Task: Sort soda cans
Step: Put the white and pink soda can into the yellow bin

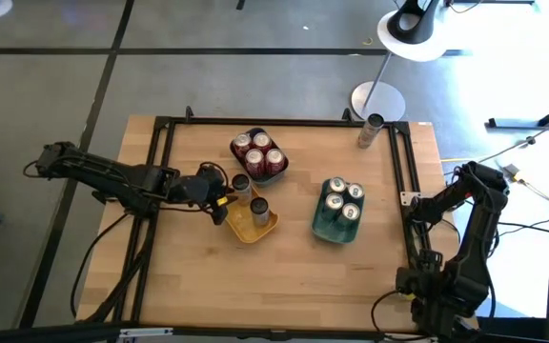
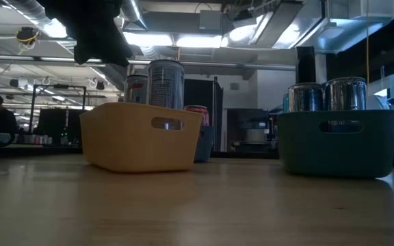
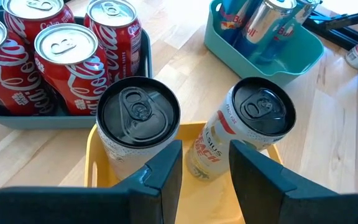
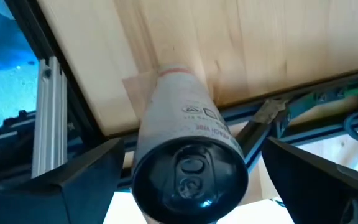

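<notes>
A yellow tray (image 1: 248, 221) holds two pale cans with dark tops (image 3: 138, 118) (image 3: 263, 112), both standing upright. My left gripper (image 3: 205, 180) is mostly closed and hovers just above the tray's left end (image 2: 101, 34), clear of both cans. Several red cans (image 1: 258, 152) stand in a dark blue tray, and several silver cans (image 1: 343, 198) stand in a teal tray. My right gripper (image 1: 410, 202) is over the table's right rail. It is open, with one finger on either side of another pale, dark-topped can (image 4: 188, 155) and a gap on each side. That can's base rests on the wood beside the rail.
A lone can (image 1: 371, 131) stands near the table's far right corner. A black frame rail (image 1: 403, 162) runs around the tabletop. A white lamp base (image 1: 377, 99) sits beyond the far edge. Bare wood (image 1: 284, 286) lies toward the near edge.
</notes>
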Controlling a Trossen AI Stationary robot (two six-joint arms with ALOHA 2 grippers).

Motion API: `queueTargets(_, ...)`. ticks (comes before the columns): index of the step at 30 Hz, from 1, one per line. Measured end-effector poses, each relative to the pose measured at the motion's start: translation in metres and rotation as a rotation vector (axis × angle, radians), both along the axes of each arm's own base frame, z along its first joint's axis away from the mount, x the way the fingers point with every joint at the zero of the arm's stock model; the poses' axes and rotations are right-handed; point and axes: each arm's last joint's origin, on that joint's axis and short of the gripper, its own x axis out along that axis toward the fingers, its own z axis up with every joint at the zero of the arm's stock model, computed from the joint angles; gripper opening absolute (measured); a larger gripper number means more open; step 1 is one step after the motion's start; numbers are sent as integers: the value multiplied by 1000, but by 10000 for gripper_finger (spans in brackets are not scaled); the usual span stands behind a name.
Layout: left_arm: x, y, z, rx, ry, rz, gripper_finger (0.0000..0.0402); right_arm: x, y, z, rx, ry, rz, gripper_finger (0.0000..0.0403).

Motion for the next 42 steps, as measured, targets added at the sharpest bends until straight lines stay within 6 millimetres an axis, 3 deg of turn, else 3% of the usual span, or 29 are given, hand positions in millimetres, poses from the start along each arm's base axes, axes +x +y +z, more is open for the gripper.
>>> queueTargets(9, 0, 0, 0, 4, 0, 0, 123, -2, 0, -16, 28, 73, 20, 372)
queueTargets(12, 0, 0, 0, 3, -2, 7, 123, -2, 1, -19, 39, 71, 28, 339)
queueTargets(17, 0, 0, 0, 3, -1, 7, 123, -1, 1, -20, 48, 68, 32, 249)
queueTargets(21, 0, 0, 0, 1, -3, 9, 123, 0, 1, -19, 55, 65, 29, 243)
queueTargets(32, 0, -4, 1, -3, -13, -9, 123, 47, -9, -18, 171, -9, -36, 245)
queueTargets(37, -1, -12, 1, -12, -15, -43, 123, 72, -16, -14, 184, -150, -31, 245)
queueTargets(42, -3, -23, 2, -23, -31, -88, 123, 101, -28, 6, 137, -361, -14, 245)
